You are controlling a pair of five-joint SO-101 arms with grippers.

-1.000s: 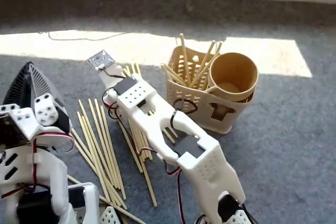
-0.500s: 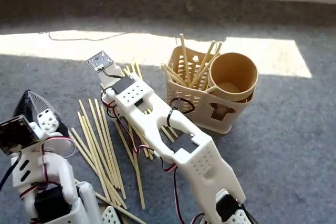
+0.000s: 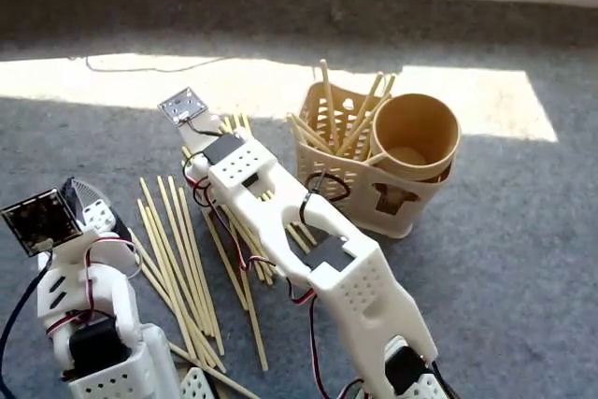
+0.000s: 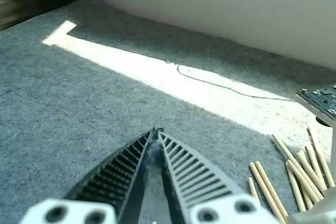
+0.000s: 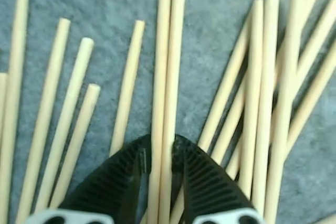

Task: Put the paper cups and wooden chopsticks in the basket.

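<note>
Loose wooden chopsticks [image 3: 179, 231] lie on the grey-carpeted bench [image 3: 523, 268]. In the high view their long axes run roughly 11 to 5 o'clock, at 9 o'clock of the basket [image 3: 411, 203], which holds more leaning sticks and a tilted paper cup [image 3: 416, 133]. The right wrist view gives the grip: the right pincer [image 5: 160, 153] pinches two sticks lying side by side. The left pincer [image 4: 155, 132] is closed and empty, above the carpet.

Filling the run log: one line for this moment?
left tool shut, empty | right tool shut on chopstick pair | paper cup in basket | loose chopsticks on carpet
</note>
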